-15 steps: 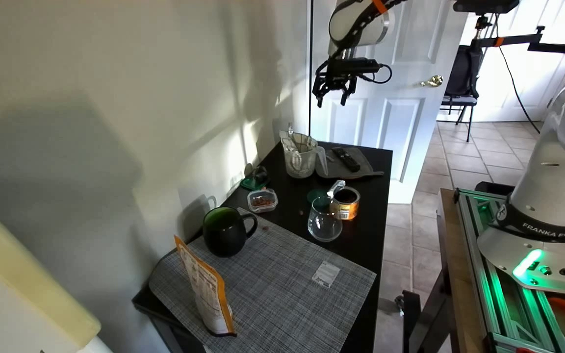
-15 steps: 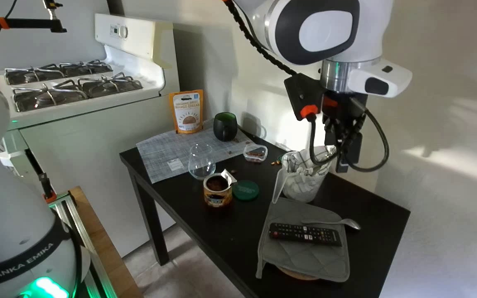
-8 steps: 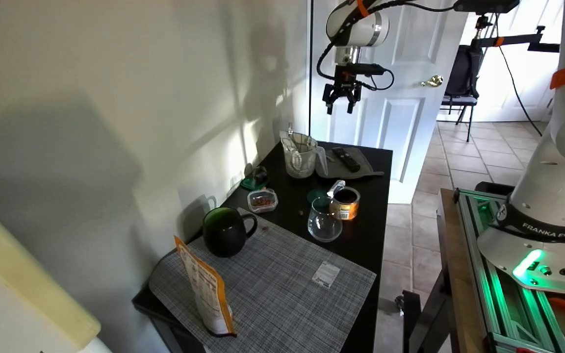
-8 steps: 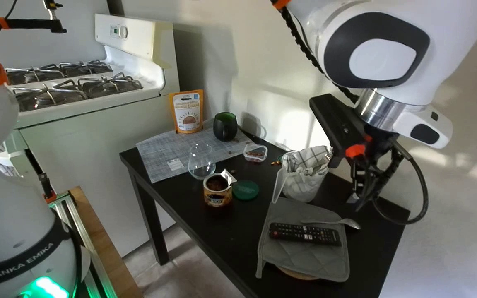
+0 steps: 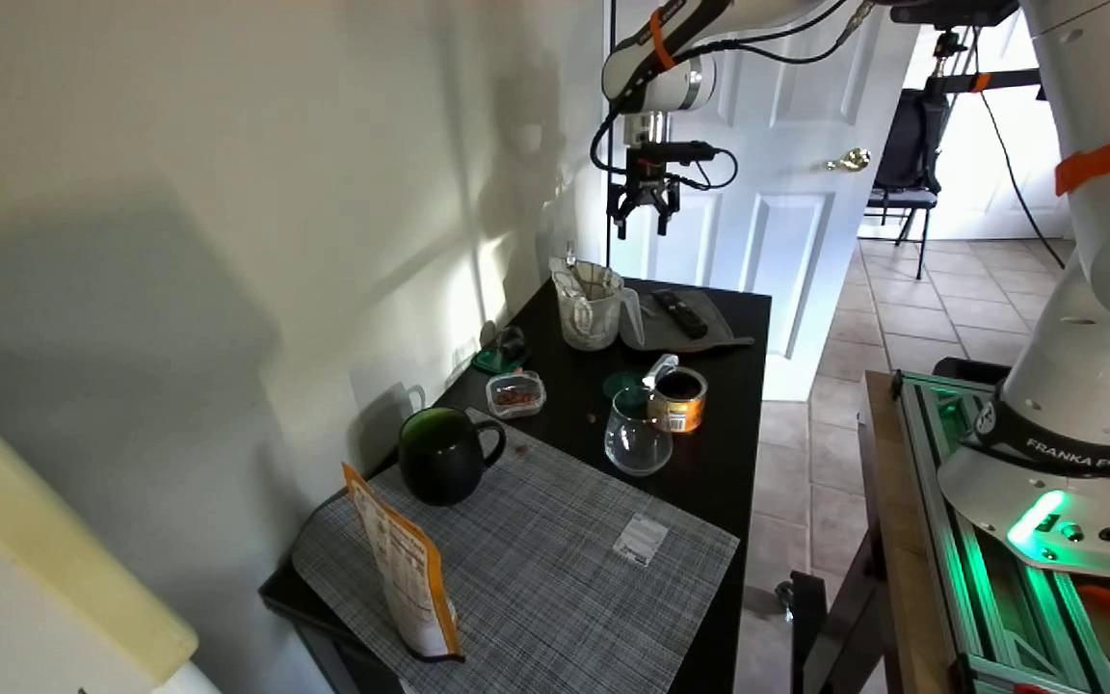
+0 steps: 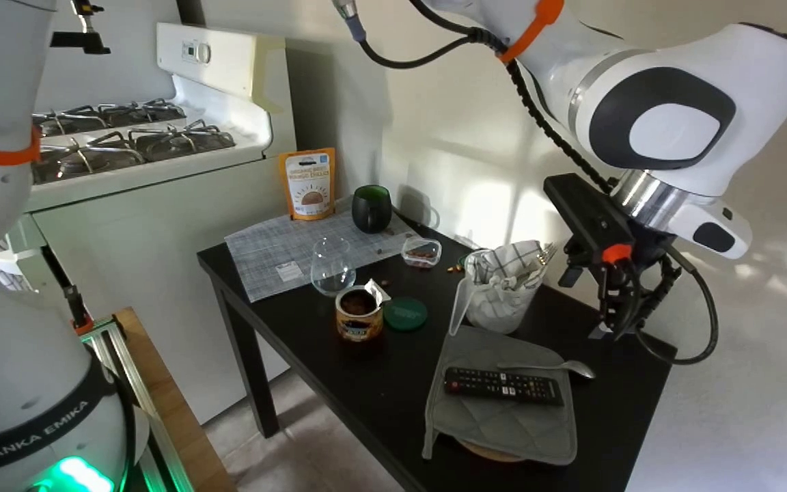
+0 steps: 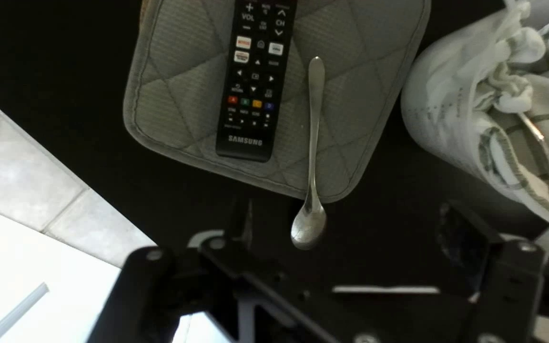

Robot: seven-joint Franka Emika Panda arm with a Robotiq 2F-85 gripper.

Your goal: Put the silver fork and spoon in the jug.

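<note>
1. While your gripper (image 5: 642,229) hangs above the black table (image 6: 393,383), its jaws stand wide apart and have hold of nothing; your wrist view shows a broad gap between the fingers (image 7: 467,247).
2. You have the silver spoon (image 7: 312,152) below the gripper, apart from it; in the wrist view the bowl appears between the fingers.
3. You see the spoon's handle resting on the grey quilted pot holder (image 7: 184,95), beside the remote control (image 7: 255,81) and apart from it. Bowl reaches past the pot holder's edge; you cannot tell whether it touches the table.
4. You find the jug (image 6: 499,311), whitish and translucent, upright on the table just beside the pot holder in both exterior views, its handle slanting out on that side. A striped white cloth (image 6: 503,263) sits in it and rises over the rim.
5. You can make out the fork (image 6: 548,254) in the jug, tines up above the rim, against the cloth; its lower part is hidden.
6. In an exterior view you have the opened tin (image 6: 359,324), foil (image 6: 378,292) peeled up, with the green lid (image 6: 405,314) and clear glass (image 6: 333,279) just beside it.
7. On the grey placemat (image 6: 264,253) you note the dark green mug (image 6: 371,210) and the orange-edged pouch (image 6: 308,184), both upright.
</note>
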